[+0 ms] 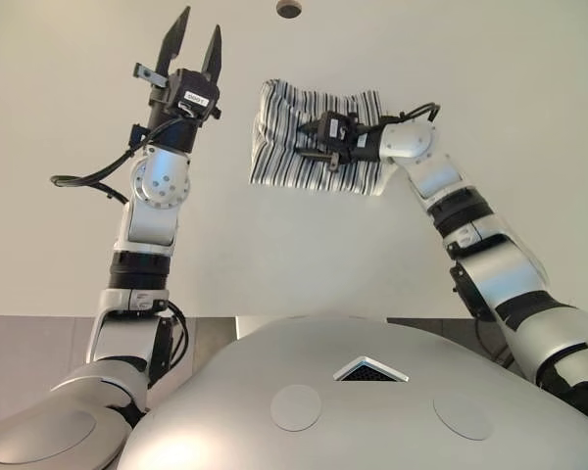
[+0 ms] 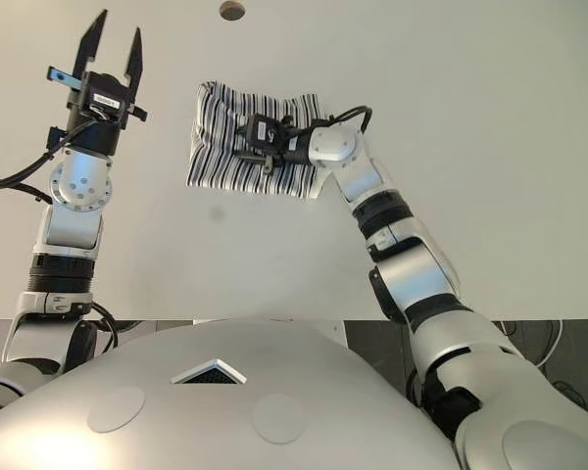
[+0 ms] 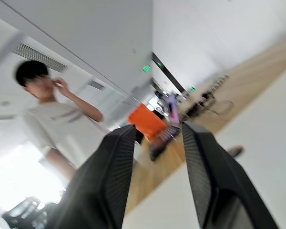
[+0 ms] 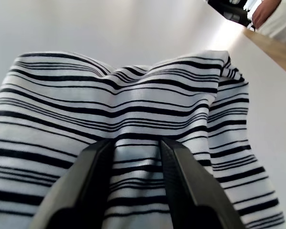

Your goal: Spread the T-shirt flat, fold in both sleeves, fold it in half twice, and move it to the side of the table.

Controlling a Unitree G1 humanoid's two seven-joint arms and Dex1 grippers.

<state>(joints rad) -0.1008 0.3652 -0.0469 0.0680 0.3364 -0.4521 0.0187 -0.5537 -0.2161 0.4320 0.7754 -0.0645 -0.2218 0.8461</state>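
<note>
Table: wide, pale top, the largest item in the head views.

T-shirt: striped, already a compact rectangular packet, lying on the far middle of the table. Edges are roughly square. The lower right corner sags a little out of line. Judged: both sleeve folds and the 2 half-folds are done, and only the move to the side is left.

Right gripper: reaches in from the right and lies over the middle of the packet. Its 2 fingers are parted and laid on the cloth, with a low ridge of fabric bunched just ahead of them. Released, not clenched, and nothing is lifted.

Left gripper: raised near the packet's left, apart from it, jaws spread, empty.

Small dark disc: at the table's far edge, beyond the packet.

Step in hand (judgement): shift the packet sideways.
1. Press flat with even load across both fingers, so all layers travel as 1 stack.
2. Slide slowly; the top layer may shear off the lower ones.
3. Relieve the ridge ahead of the fingers first, else it will grow into a crease.
4. Watch the sagging corner; it is likeliest to unfold.
5. Keep the left arm out of the path.
</note>
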